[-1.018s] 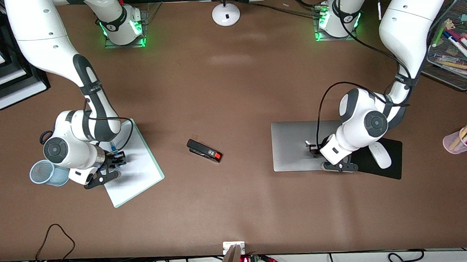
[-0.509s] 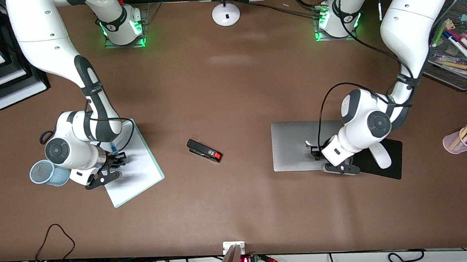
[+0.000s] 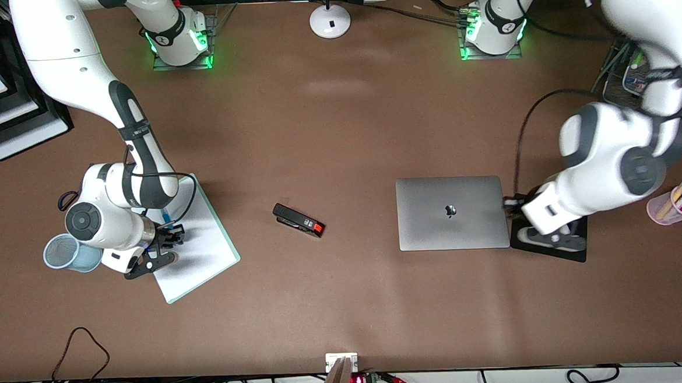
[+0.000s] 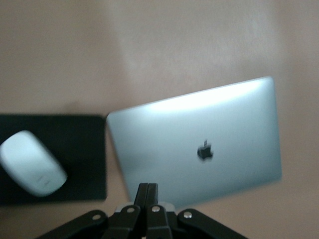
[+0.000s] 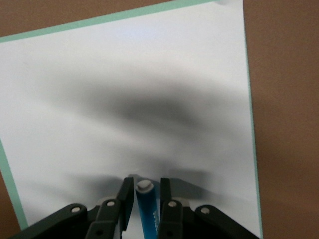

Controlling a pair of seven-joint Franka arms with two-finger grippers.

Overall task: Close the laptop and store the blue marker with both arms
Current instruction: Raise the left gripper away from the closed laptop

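Observation:
The silver-grey laptop (image 3: 450,212) lies closed on the table, its lid and dark logo in full view (image 4: 199,149). My left gripper (image 3: 507,202) (image 4: 148,186) hangs shut and empty over the edge of the black mouse pad (image 3: 577,250) beside the laptop. The blue marker (image 3: 166,215) (image 5: 148,211) stands between the fingers of my right gripper (image 3: 171,228) (image 5: 145,185), which is still part open around it just over the white green-edged pad (image 3: 204,251). Its pale cap end points at the sheet. Whether it is off the sheet I cannot tell.
A black stapler (image 3: 299,220) lies mid-table. A blue mesh cup (image 3: 64,252) stands beside the right arm's wrist. A white mouse (image 4: 32,169) rests on the mouse pad. A pink cup of markers (image 3: 677,203) and a wire tray (image 3: 621,77) stand at the left arm's end.
The left arm has swung off the laptop lid toward its own end of the table and now hangs over the mouse pad. The right gripper's fingers have closed in on the blue marker.

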